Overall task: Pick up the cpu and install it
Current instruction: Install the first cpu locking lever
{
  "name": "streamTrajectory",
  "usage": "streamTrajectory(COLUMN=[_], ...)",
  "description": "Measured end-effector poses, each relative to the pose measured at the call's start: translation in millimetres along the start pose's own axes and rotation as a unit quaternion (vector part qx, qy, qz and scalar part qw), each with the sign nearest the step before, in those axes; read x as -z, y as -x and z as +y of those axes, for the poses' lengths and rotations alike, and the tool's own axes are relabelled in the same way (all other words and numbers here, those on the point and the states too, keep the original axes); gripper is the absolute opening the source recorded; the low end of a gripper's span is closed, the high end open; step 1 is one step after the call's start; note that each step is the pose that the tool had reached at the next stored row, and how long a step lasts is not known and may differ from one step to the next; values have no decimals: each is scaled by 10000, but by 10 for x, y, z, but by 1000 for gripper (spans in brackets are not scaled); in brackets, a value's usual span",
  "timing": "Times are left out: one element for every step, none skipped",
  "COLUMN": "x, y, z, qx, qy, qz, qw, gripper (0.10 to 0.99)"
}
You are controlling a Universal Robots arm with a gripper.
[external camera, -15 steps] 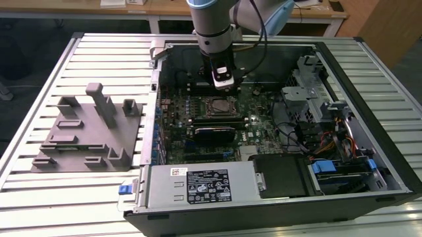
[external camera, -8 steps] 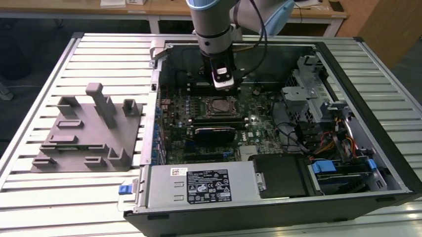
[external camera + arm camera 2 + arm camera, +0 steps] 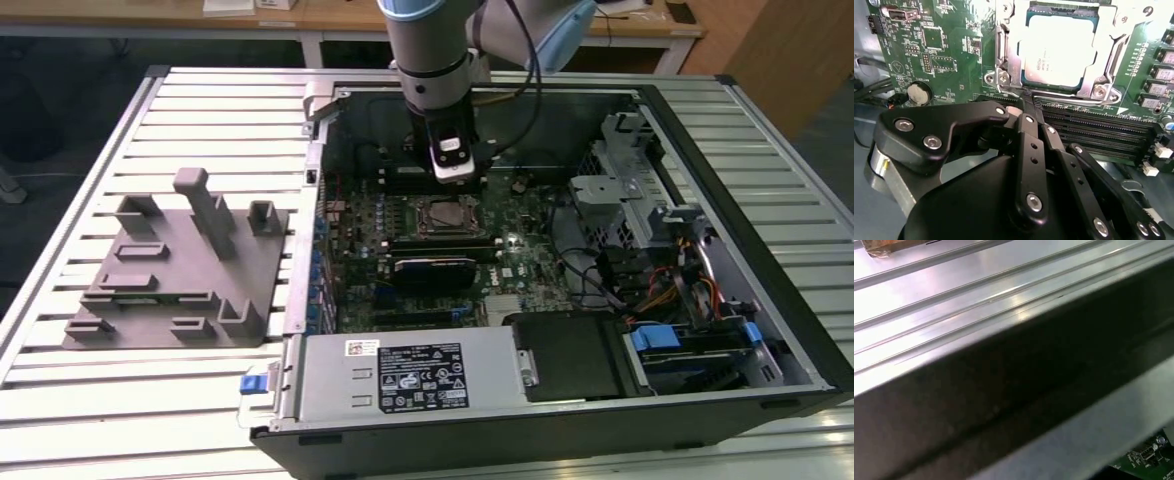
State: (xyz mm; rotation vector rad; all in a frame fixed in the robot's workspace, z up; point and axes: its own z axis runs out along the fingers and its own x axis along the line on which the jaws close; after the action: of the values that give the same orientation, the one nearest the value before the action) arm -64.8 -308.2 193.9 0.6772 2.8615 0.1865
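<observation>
The cpu [image 3: 1059, 50] is a flat square chip with a shiny silver top. It lies inside the metal-framed socket [image 3: 1004, 75] on the green motherboard [image 3: 949, 45]. In the exterior view the cpu [image 3: 441, 215] shows in the middle of the open computer case. My gripper [image 3: 454, 178] hangs just behind it, low over the board. In the second wrist view my gripper [image 3: 1030, 100] has its black fingers pressed together, shut on nothing. Their tips sit beside the socket's edge, over the memory slots [image 3: 1094, 132].
The case wall [image 3: 1004, 405] rises close by the arm. A black heatsink block [image 3: 434, 268] lies in front of the socket. Power supply [image 3: 400, 375] and drive cages [image 3: 641, 210] crowd the case. A grey fixture [image 3: 174, 270] stands on the slatted table [image 3: 200, 110] at the exterior view's left.
</observation>
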Motion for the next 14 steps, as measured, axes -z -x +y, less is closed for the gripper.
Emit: streamTrajectory(x=[0,0,0,1,1,1,2,2,2,2,1,1,1,0], y=[5,10,14,18,20,23,24,26,27,27,27,27,27,27], z=[-6,-12,-19,-24,-28,-33,-37,-40,-42,-43,-43,-43,-44,-44], qx=[0,-1,-1,-1,-2,-2,-3,-3,-4,-4,-4,-4,-4,-4], qy=[3,5,5,7,9,11,13,14,14,14,14,14,14,15], qz=[1,2,2,3,4,5,6,7,7,7,7,7,7,7], qw=[10000,10000,10000,10000,10000,10000,10000,10000,10000,10000,10000,10000,10000,10000], gripper=[106,106,106,106,106,106,106,106,106,106,106,106,106,106])
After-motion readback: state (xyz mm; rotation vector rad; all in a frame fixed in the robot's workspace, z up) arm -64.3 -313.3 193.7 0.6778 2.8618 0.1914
